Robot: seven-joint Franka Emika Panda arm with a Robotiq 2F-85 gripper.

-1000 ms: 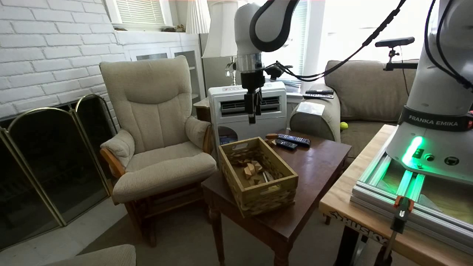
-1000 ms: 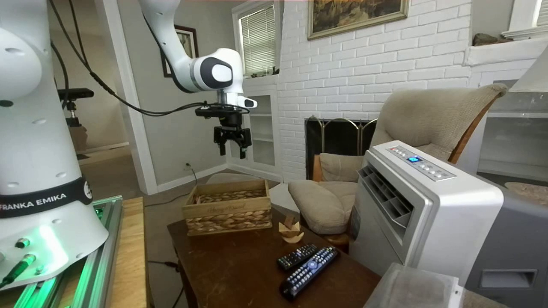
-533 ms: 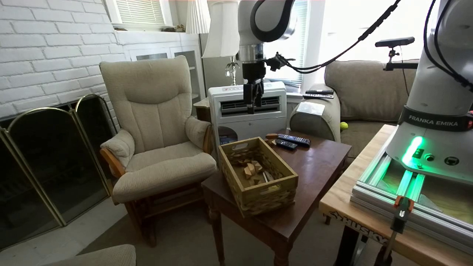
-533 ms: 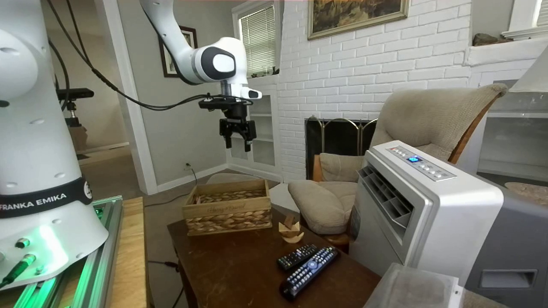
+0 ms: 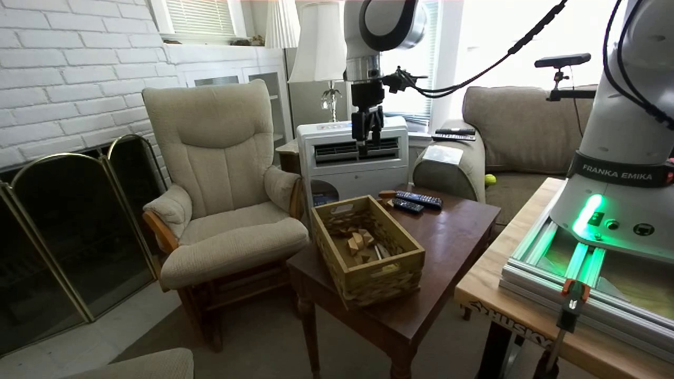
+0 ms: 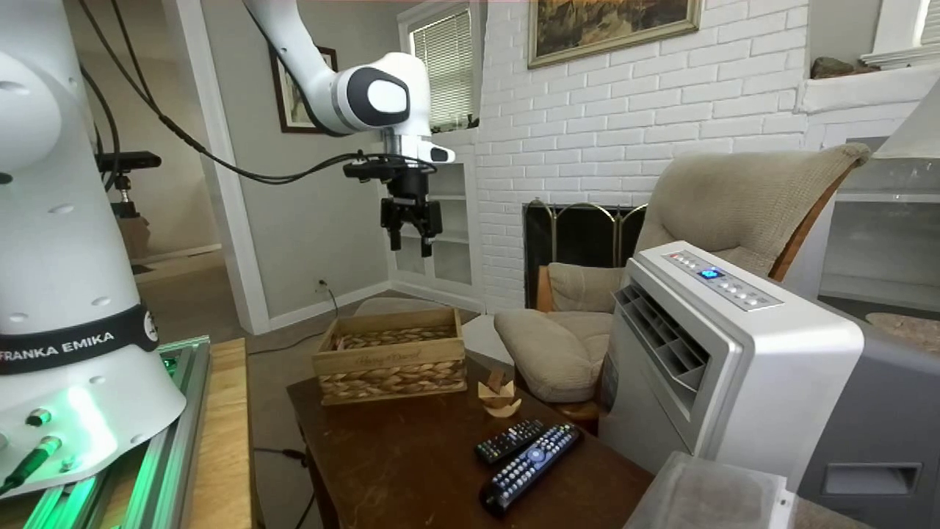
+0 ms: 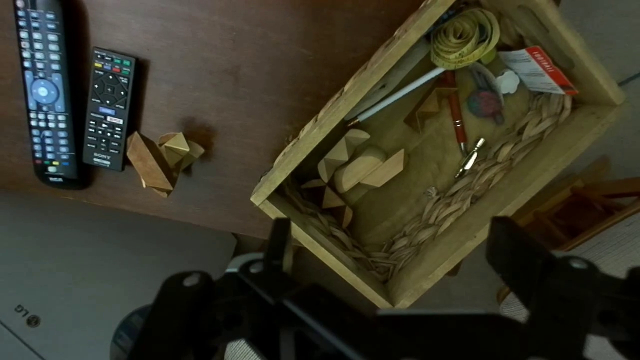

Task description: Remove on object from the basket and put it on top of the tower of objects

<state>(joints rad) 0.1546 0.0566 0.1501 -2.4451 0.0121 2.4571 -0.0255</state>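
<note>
The brown woven basket (image 5: 387,258) sits on the dark side table and also shows in an exterior view (image 6: 389,358) and the wrist view (image 7: 348,100). Tan wooden pieces (image 7: 362,167) lie at its near-left end in the wrist view. A small tower of wooden pieces (image 6: 497,393) stands on the table beside the basket; the wrist view shows it from above (image 7: 155,162). In an exterior view it is partly hidden behind the basket (image 5: 387,194). My gripper (image 6: 411,246) is open and empty, high above the table. Its fingers stand wide apart in the wrist view (image 7: 390,237).
Two black remotes (image 7: 45,92) (image 7: 109,107) lie close to the tower. A yellow tape measure (image 7: 465,40), a red pen (image 7: 456,112) and a card (image 7: 537,70) are also in the basket. A white appliance (image 6: 734,353) and an armchair (image 5: 226,210) stand near the table.
My gripper has risen and moved slightly to the right in both exterior views. It stays open. The basket, tower and remotes have not moved.
</note>
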